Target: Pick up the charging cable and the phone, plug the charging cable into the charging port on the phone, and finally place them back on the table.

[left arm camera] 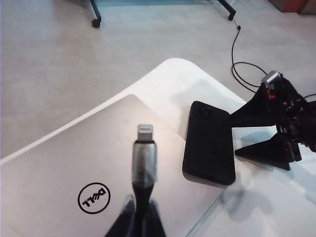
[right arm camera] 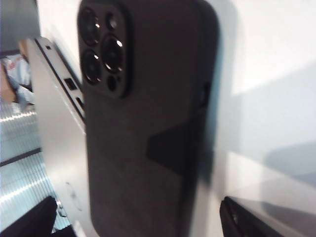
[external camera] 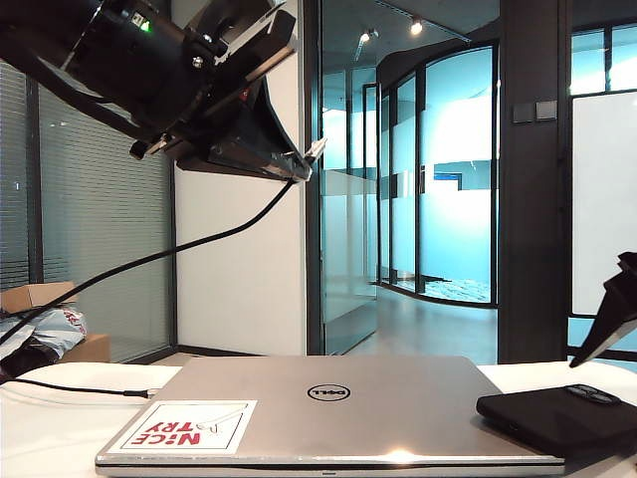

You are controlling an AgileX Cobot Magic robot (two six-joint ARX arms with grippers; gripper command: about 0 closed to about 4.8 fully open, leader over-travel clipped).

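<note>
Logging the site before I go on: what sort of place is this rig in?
Probably an office: glass partition walls and window blinds stand behind a white table with a Dell laptop. The left gripper holds the cable up; the open right gripper is at the phone.

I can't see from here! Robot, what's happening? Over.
Left tool up high, shut on charging cable. Right tool open, straddling phone on laptop's edge. Nothing blocking.

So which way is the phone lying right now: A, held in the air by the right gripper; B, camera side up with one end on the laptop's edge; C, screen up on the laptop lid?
B: the phone lies with one end on the laptop's edge, camera bump upward.
</note>
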